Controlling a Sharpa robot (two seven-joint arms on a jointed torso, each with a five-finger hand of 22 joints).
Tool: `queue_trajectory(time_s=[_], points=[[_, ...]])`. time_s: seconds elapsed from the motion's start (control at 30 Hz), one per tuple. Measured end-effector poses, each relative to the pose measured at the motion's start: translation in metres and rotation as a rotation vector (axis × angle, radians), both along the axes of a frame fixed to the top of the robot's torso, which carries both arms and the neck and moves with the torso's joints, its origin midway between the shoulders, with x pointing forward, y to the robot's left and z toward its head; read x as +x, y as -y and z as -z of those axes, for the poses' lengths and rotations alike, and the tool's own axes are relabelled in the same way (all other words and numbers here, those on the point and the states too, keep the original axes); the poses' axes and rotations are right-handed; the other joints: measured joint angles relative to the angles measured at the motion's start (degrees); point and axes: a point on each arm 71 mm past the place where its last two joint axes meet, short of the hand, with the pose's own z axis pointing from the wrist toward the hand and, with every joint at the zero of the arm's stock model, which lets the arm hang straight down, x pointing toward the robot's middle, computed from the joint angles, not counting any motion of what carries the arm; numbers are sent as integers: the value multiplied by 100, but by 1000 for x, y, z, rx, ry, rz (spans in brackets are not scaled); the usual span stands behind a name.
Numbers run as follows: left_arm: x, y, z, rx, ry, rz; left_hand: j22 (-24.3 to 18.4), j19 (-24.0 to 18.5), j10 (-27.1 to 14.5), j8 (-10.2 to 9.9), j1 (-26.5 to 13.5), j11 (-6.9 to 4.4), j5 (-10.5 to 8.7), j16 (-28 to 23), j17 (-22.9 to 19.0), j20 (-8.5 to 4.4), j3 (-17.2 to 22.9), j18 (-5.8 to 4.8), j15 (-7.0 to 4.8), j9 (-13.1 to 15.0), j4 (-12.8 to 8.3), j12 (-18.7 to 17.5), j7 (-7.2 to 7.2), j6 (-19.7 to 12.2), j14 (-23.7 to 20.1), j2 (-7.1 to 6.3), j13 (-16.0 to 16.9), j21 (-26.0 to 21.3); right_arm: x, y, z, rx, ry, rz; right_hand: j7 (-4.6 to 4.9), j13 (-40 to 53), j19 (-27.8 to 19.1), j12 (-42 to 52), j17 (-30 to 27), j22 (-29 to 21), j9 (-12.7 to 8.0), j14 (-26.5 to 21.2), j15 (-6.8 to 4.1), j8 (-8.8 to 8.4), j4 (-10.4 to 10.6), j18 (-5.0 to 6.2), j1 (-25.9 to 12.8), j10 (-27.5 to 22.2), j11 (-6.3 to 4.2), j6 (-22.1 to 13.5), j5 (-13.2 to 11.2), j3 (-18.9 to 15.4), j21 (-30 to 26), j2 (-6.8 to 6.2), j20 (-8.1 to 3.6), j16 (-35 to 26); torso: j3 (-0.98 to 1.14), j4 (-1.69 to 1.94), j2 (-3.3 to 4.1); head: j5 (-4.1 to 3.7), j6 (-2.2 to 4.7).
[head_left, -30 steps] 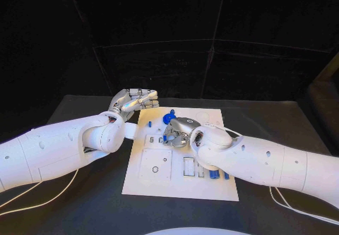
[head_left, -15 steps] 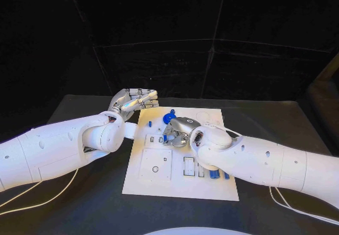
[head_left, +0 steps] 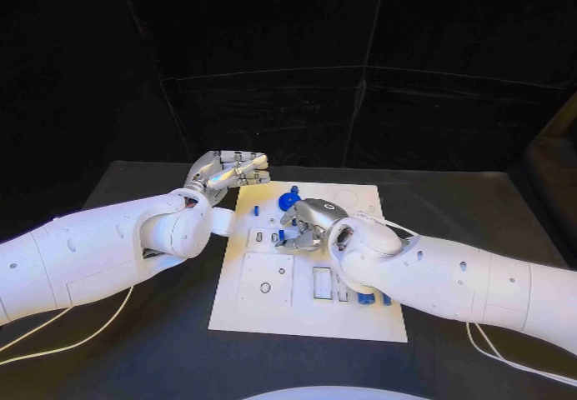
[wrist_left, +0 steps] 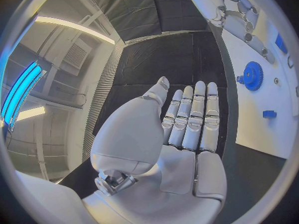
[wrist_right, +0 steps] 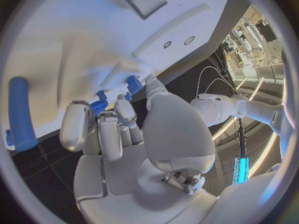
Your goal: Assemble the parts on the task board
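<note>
Nearby, a blue gear [head_left: 288, 200] stands beside the right hand [head_left: 307, 223].

I counted one board [head_left: 271, 312] on the table [head_left: 144, 358]. One blue gear [head_left: 288, 201] stood on it near its far edge. Three small blue pieces [head_left: 255, 210] showed around my right hand [head_left: 310, 223], and two more [head_left: 364, 298] near the board's near right corner. Others may have been hidden under my arm.

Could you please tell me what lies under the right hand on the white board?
Under the right hand sits the white board; small blue parts show at its fingertips. Whether it grips one is hidden.
</note>
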Motion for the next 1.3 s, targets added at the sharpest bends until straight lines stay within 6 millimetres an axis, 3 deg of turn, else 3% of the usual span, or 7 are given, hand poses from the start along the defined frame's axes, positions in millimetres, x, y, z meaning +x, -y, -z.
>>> queue_trajectory(time_s=[0.5, 0.7, 0.8, 0.93, 1.0, 1.13, 1.3], points=[[7, -15, 8, 138, -42, 31, 463, 1930, 1159, 96, -528, -489, 0, 1451, 1223, -740, 20, 0, -723, 80, 270, 184, -361, 588, 2179, -71, 227, 970, 5, 59, -58, 129, 94, -69, -121, -59, 0, 47, -1, 19, -7, 0, 0, 51, 345, 0, 572, -32, -76, -599, -36, -423, 26, 34, 0, 24, 12, -18, -43, 71, 29], [9, -14, 6, 277, -90, 106, 1018, 2602, 1733, 341, -1115, -772, -20, 5881, 5487, -1059, -185, 0, -970, 327, 664, 955, -593, 809, 2234, 0, 935, 1810, 12, 93, -88, 218, 78, -49, -75, -165, -43, -25, -1, -138, 75, 0, 0, 335, 321, 0, 720, -74, -53, -113, 157, -447, -40, 182, -21, -109, 34, -38, -93, 101, 18], [11, -8, 2, 393, -125, 180, 2285, 2763, 1877, 507, -1248, -820, -13, 7227, 6518, -1183, -313, -17, -1055, 514, 786, 1904, -714, 812, 2219, 41, 1809, 3041, 18, 114, -99, 266, 55, -9, -84, -165, -53, -25, -1, -149, 75, 0, 0, 364, 305, 0, 734, -74, -53, -58, 180, -463, -40, 206, -11, -109, 44, -55, -127, 115, 7], [16, 4, 2, 581, -176, 281, 4389, 2840, 1949, 1006, -1232, -943, 23, 8179, 6610, -1265, -512, -311, -1151, 1025, 735, 5039, -823, 792, 2236, 56, 4974, 4974, 27, 137, -107, 315, 28, 53, -73, -167, -53, -25, -1, -158, 75, 0, 0, 399, 303, 1, 712, -74, -53, -31, 200, -465, -40, 251, -12, -137, 58, -79, -176, 151, -14], [18, 10, 2, 685, -202, 326, 5255, 2824, 1814, 1338, -1242, -981, 26, 8273, 6610, -1287, -585, -371, -1153, 1396, 745, 5959, -847, 623, 2238, 149, 5924, 5751, 32, 148, -108, 332, 14, 84, -93, -177, -53, -25, -1, -170, 75, 0, 0, 399, 289, 0, 712, -74, -53, -11, 200, -479, -40, 251, -11, -140, 65, -89, -193, 165, -20], [20, 21, 5, 862, -252, 389, 6345, 2831, 1711, 1759, -1295, -1007, 17, 8283, 6610, -1247, -754, -496, -1161, 1926, 849, 6349, -861, 343, 2247, 240, 6360, 6659, 37, 161, -110, 349, -3, 123, -93, -213, -73, -75, -1, -224, 75, 0, 0, 399, 304, 0, 712, -74, -53, -11, 200, -494, -81, 251, -31, -193, 82, -115, -221, 179, -29], [20, 36, 10, 1026, -300, 443, 6392, 2830, 1598, 1874, -1346, -1012, 17, 8283, 6610, -1248, -869, -533, -1162, 2109, 932, 6220, -853, 211, 2247, 291, 6239, 6730, 41, 168, -110, 355, -20, 143, -74, -220, -72, -75, -2, -225, 74, 0, 0, 424, 289, 0, 712, -74, -53, 8, 232, -509, -85, 251, -31, -193, 91, -134, -237, 199, -38]])
